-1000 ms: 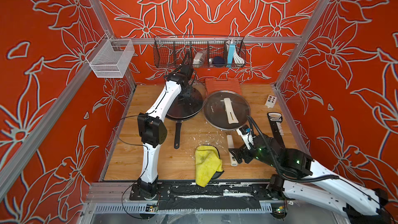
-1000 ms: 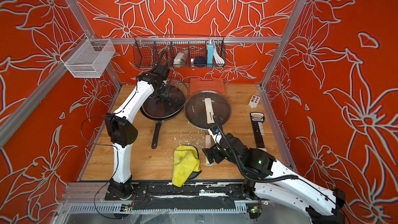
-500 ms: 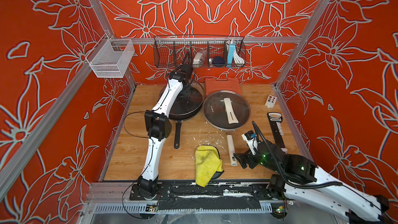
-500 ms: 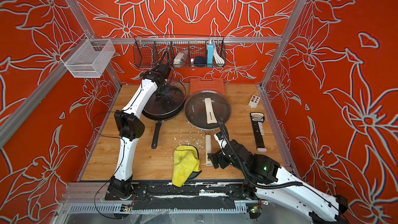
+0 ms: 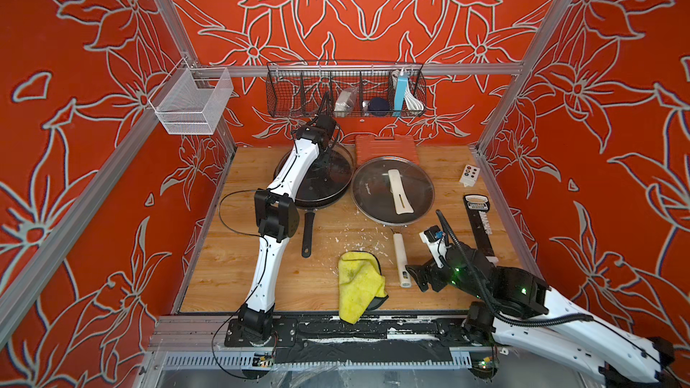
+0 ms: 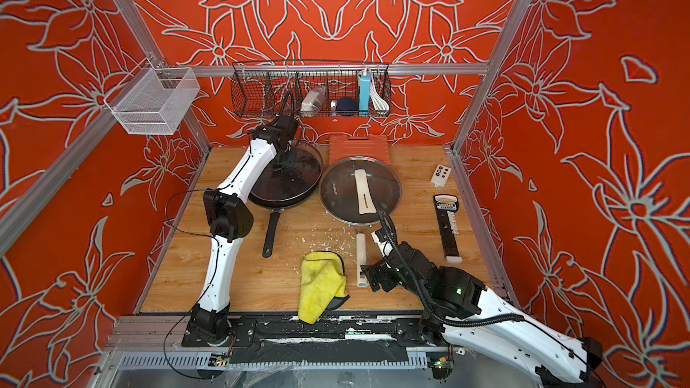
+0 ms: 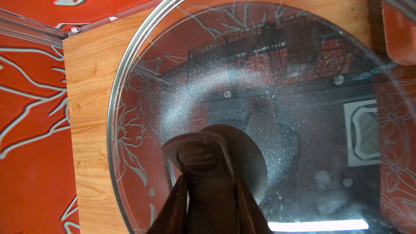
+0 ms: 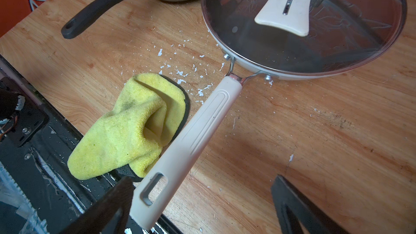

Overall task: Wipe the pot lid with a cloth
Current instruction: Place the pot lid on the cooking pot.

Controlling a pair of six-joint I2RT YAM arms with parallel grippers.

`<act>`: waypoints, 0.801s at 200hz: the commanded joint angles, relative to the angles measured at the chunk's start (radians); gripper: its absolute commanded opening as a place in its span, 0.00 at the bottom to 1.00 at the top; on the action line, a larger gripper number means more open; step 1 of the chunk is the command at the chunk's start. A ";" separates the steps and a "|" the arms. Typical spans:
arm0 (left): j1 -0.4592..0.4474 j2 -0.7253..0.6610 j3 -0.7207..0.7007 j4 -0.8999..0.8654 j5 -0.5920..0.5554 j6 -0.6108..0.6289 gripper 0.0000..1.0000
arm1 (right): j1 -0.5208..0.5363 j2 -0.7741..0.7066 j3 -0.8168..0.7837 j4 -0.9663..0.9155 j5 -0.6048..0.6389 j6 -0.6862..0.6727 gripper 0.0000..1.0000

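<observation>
The pot lid (image 5: pixel 338 175) (image 6: pixel 304 173) (image 7: pixel 225 64), clear glass with a steel rim and a dark knob (image 7: pixel 202 154), hangs tilted just above a black frying pan (image 5: pixel 321 201) at the back left. My left gripper (image 5: pixel 329 154) (image 6: pixel 285 160) (image 7: pixel 203 167) is shut on that knob. The cloth (image 5: pixel 358 285) (image 6: pixel 319 289) (image 8: pixel 126 131), yellow and crumpled, lies at the table's front edge and droops over it. My right gripper (image 5: pixel 416 277) (image 6: pixel 373 278) (image 8: pixel 202 205) stands open just right of the cloth. The end of a white pan handle (image 8: pixel 191 136) lies against one of its fingers.
A white pan with its own glass lid (image 5: pixel 392 190) (image 8: pixel 315 30) sits at the middle back, its handle (image 5: pixel 400 259) pointing forward. An orange case (image 5: pixel 384 147), a small remote (image 5: pixel 469 175), a black tool (image 5: pixel 479 218) and white flakes (image 8: pixel 180 73) lie on the wood. Wire baskets (image 5: pixel 345 91) hang behind.
The left arm's elbow has swung a little to the right while its gripper stays on the knob. The right arm has sunk slightly toward the front. The cloth has not moved.
</observation>
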 commanded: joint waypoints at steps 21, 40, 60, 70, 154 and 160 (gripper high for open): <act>0.002 -0.035 -0.030 0.078 -0.066 -0.005 0.00 | 0.002 0.004 0.015 -0.021 0.029 0.022 0.98; -0.003 -0.034 -0.030 0.070 -0.079 -0.003 0.00 | 0.002 0.004 0.015 -0.019 0.028 0.022 0.98; -0.013 -0.032 -0.034 0.057 -0.104 0.003 0.00 | 0.002 0.001 0.013 -0.017 0.029 0.022 0.98; -0.018 -0.032 -0.037 0.053 -0.116 0.003 0.00 | 0.002 0.001 0.013 -0.017 0.029 0.021 0.98; -0.049 -0.050 -0.098 0.041 -0.169 0.012 0.00 | 0.002 -0.017 0.009 -0.016 0.025 0.021 0.98; -0.049 -0.050 -0.103 0.039 -0.168 0.010 0.00 | 0.002 -0.017 0.010 -0.015 0.025 0.021 0.98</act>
